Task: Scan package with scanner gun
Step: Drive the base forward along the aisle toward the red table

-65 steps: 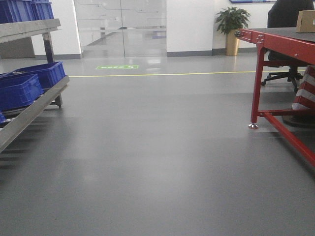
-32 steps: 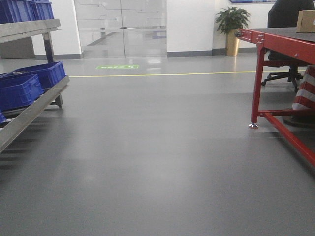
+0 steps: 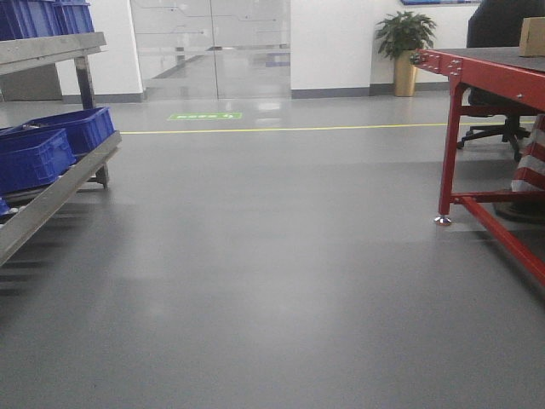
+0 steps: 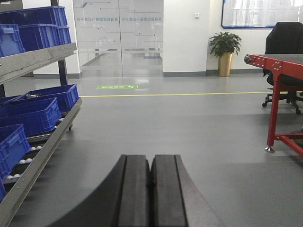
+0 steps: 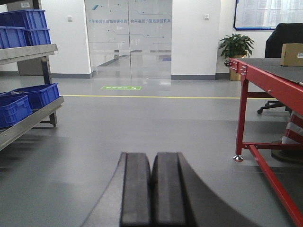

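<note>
I see my left gripper [image 4: 150, 161] and right gripper [image 5: 151, 159] both pressed closed, empty; the package [image 5: 291, 54] sits upper right, any writing too small to read.

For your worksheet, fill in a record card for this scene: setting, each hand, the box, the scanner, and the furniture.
Setting: indoor hall, grey floor, glass doors at the back
Left hand: shut, holding nothing
Right hand: shut, holding nothing
Box: brown, on the red table, far right; small white label visible
Scanner: not in view
Rack: on the left, holds blue crates
Other: plant and black chair near the back wall
</note>
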